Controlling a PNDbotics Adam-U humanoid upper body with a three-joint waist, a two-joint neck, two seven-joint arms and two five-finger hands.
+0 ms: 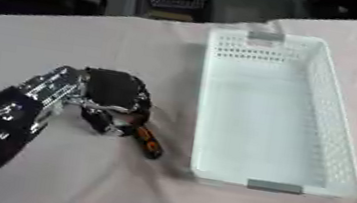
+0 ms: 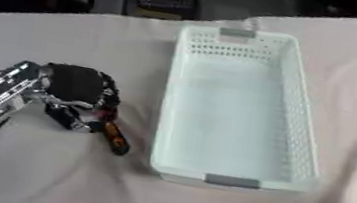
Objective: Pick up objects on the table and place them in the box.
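A small orange-and-black tool [image 1: 147,142], slim and elongated with an orange body and dark bands, possibly a screwdriver or a cutter, was seen lying on the pale cloth-covered table [image 1: 94,40], its near end pointed toward the lower right. Its upper end was covered by the robot's left hand [image 1: 113,99], whose dark fingers [image 1: 106,122] were curled down around it; whether the tool had been lifted off the cloth could not be told. The hand was brought in from the lower left on a black arm with silver joints [image 1: 18,105].

Just to the right of the tool, close by but apart from it, a white perforated plastic basket [image 1: 334,122] was placed lengthwise on the table, its long sides running away from the camera. Grey handle tabs [image 1: 274,186] were fitted at its near and far rims. Nothing was seen inside it. The tool was positioned level with the basket's near left corner.

The robot's right hand was not shown in either view.
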